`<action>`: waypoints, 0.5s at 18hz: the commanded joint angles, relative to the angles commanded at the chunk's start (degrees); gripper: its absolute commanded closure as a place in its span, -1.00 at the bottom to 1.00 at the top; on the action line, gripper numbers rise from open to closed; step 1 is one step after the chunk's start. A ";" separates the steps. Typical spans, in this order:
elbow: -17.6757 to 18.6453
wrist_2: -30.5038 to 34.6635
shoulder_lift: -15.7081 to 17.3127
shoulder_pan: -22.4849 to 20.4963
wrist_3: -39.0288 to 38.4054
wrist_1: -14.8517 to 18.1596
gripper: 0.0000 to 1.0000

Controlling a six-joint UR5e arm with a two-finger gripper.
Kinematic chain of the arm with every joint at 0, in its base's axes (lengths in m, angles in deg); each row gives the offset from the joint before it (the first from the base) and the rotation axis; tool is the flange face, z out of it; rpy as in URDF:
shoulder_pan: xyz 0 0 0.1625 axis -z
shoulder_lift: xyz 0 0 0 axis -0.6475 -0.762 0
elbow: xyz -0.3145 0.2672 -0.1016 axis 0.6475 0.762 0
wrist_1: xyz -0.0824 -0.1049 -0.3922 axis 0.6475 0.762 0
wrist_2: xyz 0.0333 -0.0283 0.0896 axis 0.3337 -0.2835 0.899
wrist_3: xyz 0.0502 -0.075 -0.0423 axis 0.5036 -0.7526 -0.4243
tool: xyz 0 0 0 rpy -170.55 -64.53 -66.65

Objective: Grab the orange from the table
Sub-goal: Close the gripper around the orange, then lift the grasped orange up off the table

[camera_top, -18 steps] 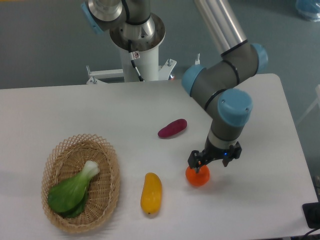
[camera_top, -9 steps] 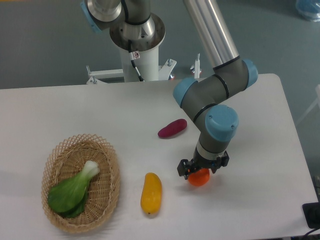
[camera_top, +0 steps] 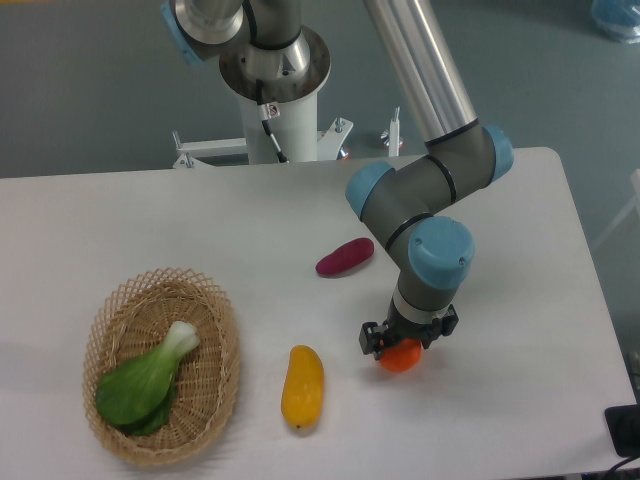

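The gripper (camera_top: 402,347) is right on top of the orange (camera_top: 398,358). The black claw covers the top of the fruit, so only the lower part of the orange peeks out below it. The jaws look like they sit on both sides of the orange. I cannot tell if they are squeezing it yet, because the arm hides the tips.

A second ago the claw was a little more to the right, and more of the orange showed. Half a second ago it had slid left and gone lower. Now it has hardly moved at all. That looks like the arm has finished getting into place. So I think the next job is to close tight and lift.

The orange is still down on the table (camera_top: 520,300). It has not gone up. It sits to the right of the yellow mango-like fruit (camera_top: 302,386). The purple sweet potato (camera_top: 344,257) is farther back from the orange and a bit to the left. The woven basket (camera_top: 215,400) with the bok choy (camera_top: 145,380) inside is far off to the left of the orange.

An orange is round, so it may roll away if the claw only pinches one edge.
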 joint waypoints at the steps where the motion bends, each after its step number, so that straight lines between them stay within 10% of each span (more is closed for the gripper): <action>1: 0.00 0.35 0.09 0.00 0.00 0.00 -0.23; 9: -1.05 10.98 3.33 0.00 2.80 0.17 -0.17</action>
